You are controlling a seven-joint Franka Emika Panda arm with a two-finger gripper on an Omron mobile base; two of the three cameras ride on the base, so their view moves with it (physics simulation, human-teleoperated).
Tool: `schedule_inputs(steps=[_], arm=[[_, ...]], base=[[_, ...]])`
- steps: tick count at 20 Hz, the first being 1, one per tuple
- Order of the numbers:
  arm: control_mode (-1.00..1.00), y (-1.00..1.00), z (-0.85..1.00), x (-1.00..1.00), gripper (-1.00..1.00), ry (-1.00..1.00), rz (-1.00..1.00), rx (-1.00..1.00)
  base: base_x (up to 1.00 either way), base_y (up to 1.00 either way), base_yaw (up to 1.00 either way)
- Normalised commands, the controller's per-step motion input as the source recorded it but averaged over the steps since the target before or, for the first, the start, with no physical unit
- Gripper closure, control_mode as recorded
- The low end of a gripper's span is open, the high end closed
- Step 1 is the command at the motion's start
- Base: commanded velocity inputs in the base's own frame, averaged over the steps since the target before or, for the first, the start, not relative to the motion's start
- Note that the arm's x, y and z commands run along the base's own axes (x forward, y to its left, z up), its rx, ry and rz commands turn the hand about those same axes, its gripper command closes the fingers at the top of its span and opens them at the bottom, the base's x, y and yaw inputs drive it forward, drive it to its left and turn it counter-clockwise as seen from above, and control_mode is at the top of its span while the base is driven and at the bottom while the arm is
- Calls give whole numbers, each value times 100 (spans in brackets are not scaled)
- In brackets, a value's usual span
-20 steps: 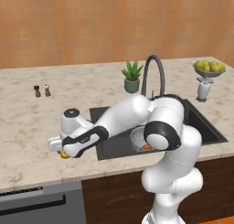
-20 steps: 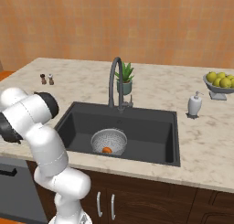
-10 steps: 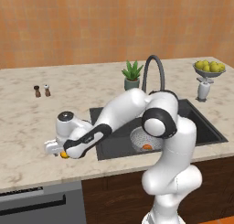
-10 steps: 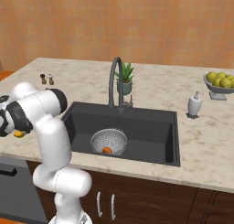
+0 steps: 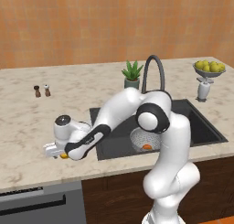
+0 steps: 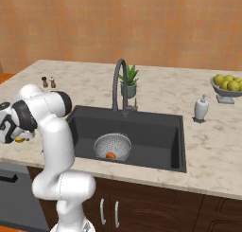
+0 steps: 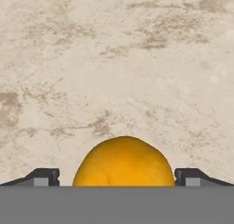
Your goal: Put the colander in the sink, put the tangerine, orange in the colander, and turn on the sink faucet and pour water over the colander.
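Fruit (image 7: 123, 161), orange-skinned, resting on marble surface (image 7: 114, 58) left of sink (image 5: 192, 122), centred between spread, empty fingers of tool (image 7: 118, 176) poised directly above; colander (image 6: 112, 146) waiting in basin, well right.

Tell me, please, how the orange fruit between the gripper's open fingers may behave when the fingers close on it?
The orange fruit looks round and smooth, so it may roll on the flat counter if one finger touches first. It sits centred in the open gripper, so an even squeeze probably holds it. Its skin appears firm, likely not fragile.
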Motion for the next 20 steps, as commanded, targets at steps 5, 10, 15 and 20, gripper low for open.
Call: schedule_inputs(steps=[5,10,15,20], arm=[[-100,-2,-15,0,100,-1,0,-1],[-100,-34,2,-17,100,0,0,0],[-100,-67,30,-19,100,-7,-11,0],[-100,-61,50,-1,100,-6,-23,0]], base=[[0,0,0],[0,0,0],[0,0,0],[0,0,0]])
